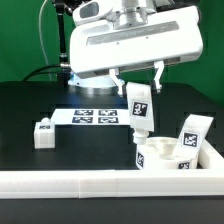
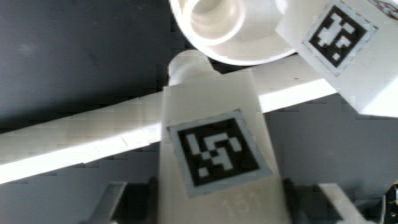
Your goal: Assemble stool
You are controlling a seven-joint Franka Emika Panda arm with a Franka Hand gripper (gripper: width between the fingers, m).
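Note:
My gripper [image 1: 140,84] is shut on a white stool leg [image 1: 140,106] with a square tag and holds it upright above the table. In the wrist view the leg [image 2: 214,120] runs out from between the gripper [image 2: 226,206] fingers, and its far end sits close to the rim of the round seat [image 2: 240,30]. The seat [image 1: 160,153] lies low on the table at the exterior view's right, just below and right of the held leg. A second leg [image 1: 192,133] leans tilted in the seat. A third leg [image 1: 42,133] lies apart at the exterior view's left.
The long white L-shaped rail [image 1: 100,182] runs along the front and turns up the exterior view's right side, hemming in the seat and the tilted leg [image 2: 347,40]. The marker board [image 1: 95,115] lies flat behind the held leg. The rail [image 2: 71,140] crosses under the leg in the wrist view.

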